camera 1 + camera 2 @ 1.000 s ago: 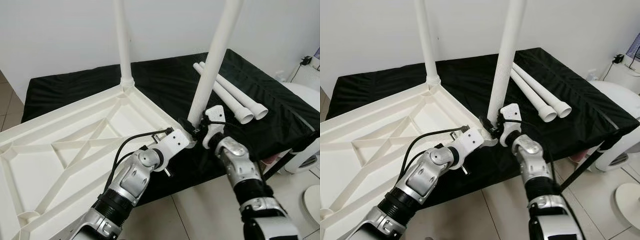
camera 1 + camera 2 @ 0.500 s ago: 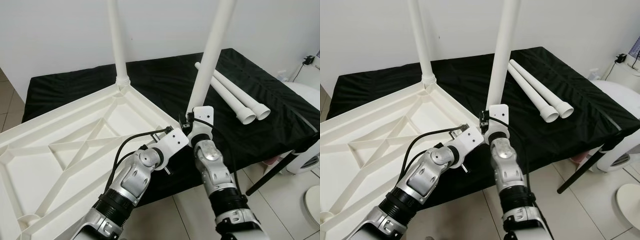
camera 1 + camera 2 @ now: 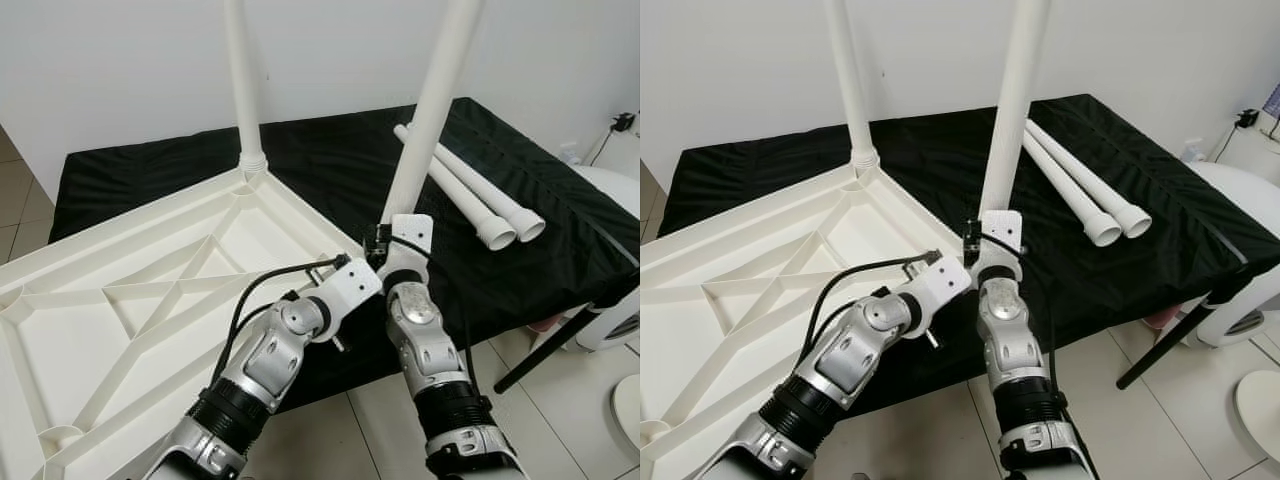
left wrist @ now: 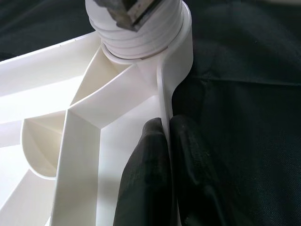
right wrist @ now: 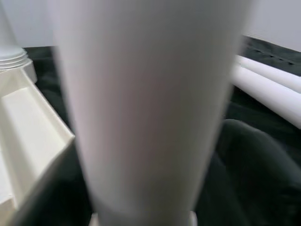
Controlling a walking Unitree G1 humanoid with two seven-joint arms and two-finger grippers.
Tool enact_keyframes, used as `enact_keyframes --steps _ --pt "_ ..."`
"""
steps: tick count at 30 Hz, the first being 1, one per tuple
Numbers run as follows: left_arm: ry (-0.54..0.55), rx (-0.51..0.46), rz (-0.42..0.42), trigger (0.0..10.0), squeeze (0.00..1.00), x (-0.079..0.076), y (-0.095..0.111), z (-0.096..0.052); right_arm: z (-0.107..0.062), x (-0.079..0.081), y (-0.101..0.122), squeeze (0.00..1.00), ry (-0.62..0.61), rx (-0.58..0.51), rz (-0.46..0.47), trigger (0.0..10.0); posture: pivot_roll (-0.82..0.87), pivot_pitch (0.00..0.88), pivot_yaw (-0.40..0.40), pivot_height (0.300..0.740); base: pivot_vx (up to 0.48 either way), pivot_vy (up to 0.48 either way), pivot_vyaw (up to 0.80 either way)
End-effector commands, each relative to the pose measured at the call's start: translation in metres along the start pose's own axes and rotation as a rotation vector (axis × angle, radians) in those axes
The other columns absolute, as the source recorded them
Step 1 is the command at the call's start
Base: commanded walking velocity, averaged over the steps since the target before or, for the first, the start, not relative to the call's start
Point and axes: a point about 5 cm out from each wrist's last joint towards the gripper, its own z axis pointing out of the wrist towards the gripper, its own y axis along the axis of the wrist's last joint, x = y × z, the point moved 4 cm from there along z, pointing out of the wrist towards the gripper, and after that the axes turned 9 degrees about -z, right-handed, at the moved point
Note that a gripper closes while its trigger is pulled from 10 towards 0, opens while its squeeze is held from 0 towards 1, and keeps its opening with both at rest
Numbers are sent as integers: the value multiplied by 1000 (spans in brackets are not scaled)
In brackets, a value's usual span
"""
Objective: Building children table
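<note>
Left eye view: an upturned white table top (image 3: 150, 290) lies on a black-covered table (image 3: 560, 250), one corner overhanging. The left gripper (image 4: 165, 141) pinches the table top's rim just beside the near corner socket. The right gripper (image 3: 385, 250) is at the foot of the table leg (image 3: 430, 110) rising from that socket, apparently clasping it. A second leg (image 3: 243, 80) stands at the far corner; two spare legs (image 3: 470, 195) lie beyond.

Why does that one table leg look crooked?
The near leg leans sideways, while the far leg stands straight. The right gripper grips its base, and the left gripper pinches the tabletop rim.
</note>
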Motion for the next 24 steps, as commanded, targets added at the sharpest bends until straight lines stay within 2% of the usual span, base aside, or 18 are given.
enact_keyframes --steps 1,7,10,11,12,13,14,15,17,18,19,20,21,24 --pt "10 -21 27 10000 0 -2 5 -1 0 -8 0 1000 -22 3 -2 10000 -102 66 13 740 0 0 0" --pt "11 -21 27 10000 0 -2 6 -1 2 -12 -3 1000 43 2 12 10000 -105 67 14 740 0 0 0" --pt "13 -21 27 10000 0 -1 6 0 3 -6 -5 1000 199 -3 19 10000 -106 68 15 740 0 0 0" --pt "13 -21 27 10000 0 -1 6 0 3 -6 -5 1000 199 -3 19 10000 -106 68 15 740 0 0 0" --pt "13 -22 27 10000 0 -1 7 0 3 -4 -6 831 259 4 28 10000 -106 69 13 740 0 0 0" --pt "13 -22 27 10000 0 -1 7 0 3 -4 -6 831 259 4 28 10000 -106 69 13 740 0 0 0" --pt "13 -22 26 10000 0 -1 7 0 2 -3 -8 0 335 5 36 10000 -108 69 13 740 0 0 0" --pt "13 -22 26 10000 0 -1 7 0 1 -3 -9 0 384 4 43 10000 -109 70 13 740 0 0 0" --pt "13 -22 26 10000 0 -1 7 0 1 -3 -9 0 384 4 43 10000 -109 70 13 740 0 0 0" --pt "13 -23 25 10000 0 -1 7 1 0 -5 -9 0 429 -3 27 10000 -109 71 12 740 0 0 0" --pt "14 -24 24 10000 0 0 8 1 -2 -7 -9 0 544 -23 -4 10000 -109 70 12 740 0 0 0" --pt "14 -24 24 10000 0 0 8 1 -2 -7 -9 0 544 -23 -4 10000 -109 70 12 740 0 0 0" --pt "14 -25 24 10000 0 0 8 1 -5 -8 -8 0 632 -41 -29 10000 -110 69 14 740 0 0 0" --pt "15 -25 24 10000 0 0 8 1 -5 -9 -8 0 663 -46 -39 10000 -110 69 14 740 0 0 0"
